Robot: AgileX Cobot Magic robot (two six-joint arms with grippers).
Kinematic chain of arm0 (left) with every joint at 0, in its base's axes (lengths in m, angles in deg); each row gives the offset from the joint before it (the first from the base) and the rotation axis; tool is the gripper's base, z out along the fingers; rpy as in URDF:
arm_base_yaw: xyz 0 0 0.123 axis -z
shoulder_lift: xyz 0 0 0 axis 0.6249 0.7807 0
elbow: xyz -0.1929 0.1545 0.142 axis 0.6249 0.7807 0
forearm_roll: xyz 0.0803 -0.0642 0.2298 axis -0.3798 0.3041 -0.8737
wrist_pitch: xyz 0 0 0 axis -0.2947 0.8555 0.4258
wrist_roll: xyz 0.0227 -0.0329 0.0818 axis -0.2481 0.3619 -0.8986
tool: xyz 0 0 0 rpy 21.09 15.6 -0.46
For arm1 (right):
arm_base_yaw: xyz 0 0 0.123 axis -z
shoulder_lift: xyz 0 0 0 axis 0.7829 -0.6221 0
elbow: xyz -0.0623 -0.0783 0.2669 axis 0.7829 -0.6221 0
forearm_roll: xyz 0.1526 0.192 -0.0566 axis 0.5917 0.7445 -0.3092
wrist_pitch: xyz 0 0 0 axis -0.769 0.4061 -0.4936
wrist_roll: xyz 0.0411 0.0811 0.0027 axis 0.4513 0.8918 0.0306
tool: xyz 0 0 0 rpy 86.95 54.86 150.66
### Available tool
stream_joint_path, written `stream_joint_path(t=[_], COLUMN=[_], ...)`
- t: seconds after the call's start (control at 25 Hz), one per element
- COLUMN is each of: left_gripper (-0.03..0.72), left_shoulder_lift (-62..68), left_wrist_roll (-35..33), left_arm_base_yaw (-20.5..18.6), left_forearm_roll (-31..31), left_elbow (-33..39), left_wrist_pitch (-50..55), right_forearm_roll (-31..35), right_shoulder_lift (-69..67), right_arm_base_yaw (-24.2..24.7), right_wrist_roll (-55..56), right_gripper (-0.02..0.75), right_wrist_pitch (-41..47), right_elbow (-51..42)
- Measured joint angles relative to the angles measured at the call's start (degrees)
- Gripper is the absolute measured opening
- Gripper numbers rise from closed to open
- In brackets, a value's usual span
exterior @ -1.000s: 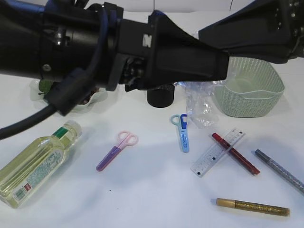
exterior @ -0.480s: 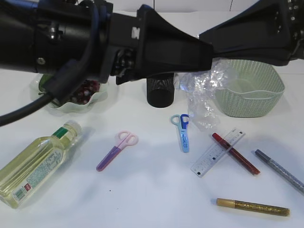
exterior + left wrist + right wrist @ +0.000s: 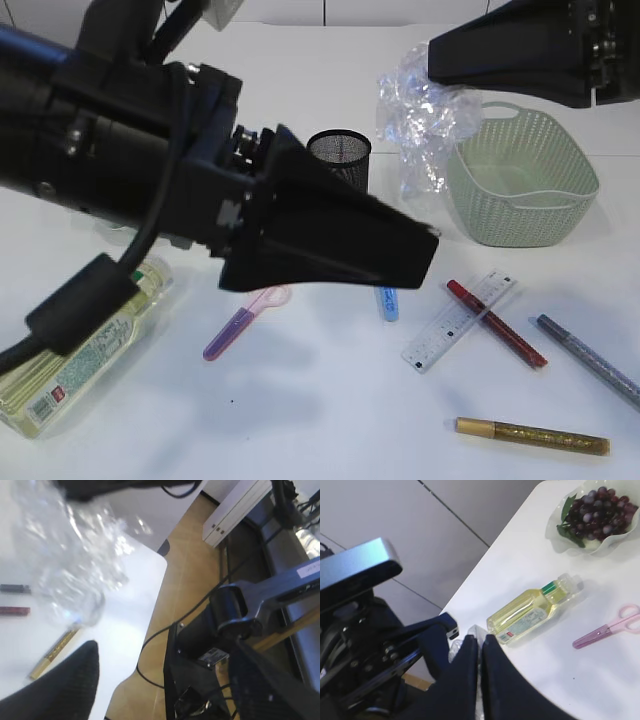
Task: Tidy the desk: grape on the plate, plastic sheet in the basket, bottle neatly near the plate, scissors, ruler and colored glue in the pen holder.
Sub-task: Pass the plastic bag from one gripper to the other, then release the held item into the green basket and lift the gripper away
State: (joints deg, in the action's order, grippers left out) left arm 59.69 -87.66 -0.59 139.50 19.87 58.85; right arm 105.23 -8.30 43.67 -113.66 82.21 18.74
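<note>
My right gripper (image 3: 436, 58) is shut on the crumpled clear plastic sheet (image 3: 418, 118) and holds it in the air, just left of the green basket (image 3: 560, 212). In the right wrist view the shut gripper (image 3: 480, 642) pinches a bit of sheet (image 3: 475, 630); beyond it lie the bottle (image 3: 535, 611), the pink scissors (image 3: 610, 627) and the grapes (image 3: 597, 510) on their plate (image 3: 625, 536). My left gripper (image 3: 165, 652) is open and empty, and the sheet (image 3: 75, 555) hangs in front of it. The ruler (image 3: 460, 320), red glue pen (image 3: 497, 323), grey pen (image 3: 588, 360) and gold pen (image 3: 530, 436) lie at the front right.
My left arm (image 3: 200, 200) fills the left middle of the exterior view and hides the plate and most of the blue scissors (image 3: 388, 302). The black mesh pen holder (image 3: 340, 152) stands at the back centre. The bottle (image 3: 70, 350) lies at the front left, the pink scissors (image 3: 243, 316) beside it.
My right gripper still holds the plastic sheet off the table, up beside the basket. My left arm has swung down and forward, uncovering the pen holder and hiding the plate.
</note>
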Motion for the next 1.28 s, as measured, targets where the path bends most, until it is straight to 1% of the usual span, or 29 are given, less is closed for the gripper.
stream_joint_path(t=[0.12,0.24,0.4,0.48,0.64,0.76,0.84,0.92,1.04,1.2,1.28], left_gripper=[0.585,0.585,0.585,0.582,0.527,0.487,0.477,0.473,0.468,0.468,0.468], left_shoulder_lift=[0.0,0.0,0.0,0.0,0.0,0.0,0.0,0.0,0.0,0.0,0.0], left_wrist_roll=[2.4,8.5,22.7,31.1,44.9,53.0,56.6,59.2,61.3,65.2,65.9], left_arm_base_yaw=[0.0,0.0,0.0,0.0,-1.2,-3.8,-6.1,-8.7,-11.6,-12.8,-12.8], left_forearm_roll=[-5.7,-16.1,-32.2,-40.5,-53.2,-59.4,-61.7,-63.6,-67.3,-73.0,-73.7], left_elbow=[0.0,0.0,0.0,0.0,0.0,0.0,0.0,0.0,0.0,0.0,0.0], left_wrist_pitch=[0.4,-1.1,-4.7,-5.6,-5.8,-4.9,-3.9,-3.0,-1.4,0.6,1.4], right_forearm_roll=[0.0,0.1,0.2,0.2,-0.4,-3.1,-4.0,-4.2,-4.8,-6.9,-7.3], right_shoulder_lift=[0.0,0.0,0.0,0.0,-0.6,-2.5,-4.3,-6.1,-9.2,-13.6,-15.9], right_arm_base_yaw=[0.0,0.0,0.0,0.0,0.0,0.0,0.0,0.0,0.0,0.0,0.6], right_wrist_roll=[0.0,0.0,0.0,0.0,0.0,0.0,0.0,0.0,0.0,0.0,0.0], right_gripper=[0.015,0.015,0.015,0.015,0.015,0.015,0.015,0.015,0.015,0.015,0.015], right_wrist_pitch=[-3.7,-7.1,-10.9,-13.5,-20.1,-25.1,-27.9,-30.5,-34.3,-40.5,-42.9], right_elbow=[0.0,0.0,0.0,0.0,0.0,0.0,0.0,0.0,0.0,0.0,0.8])
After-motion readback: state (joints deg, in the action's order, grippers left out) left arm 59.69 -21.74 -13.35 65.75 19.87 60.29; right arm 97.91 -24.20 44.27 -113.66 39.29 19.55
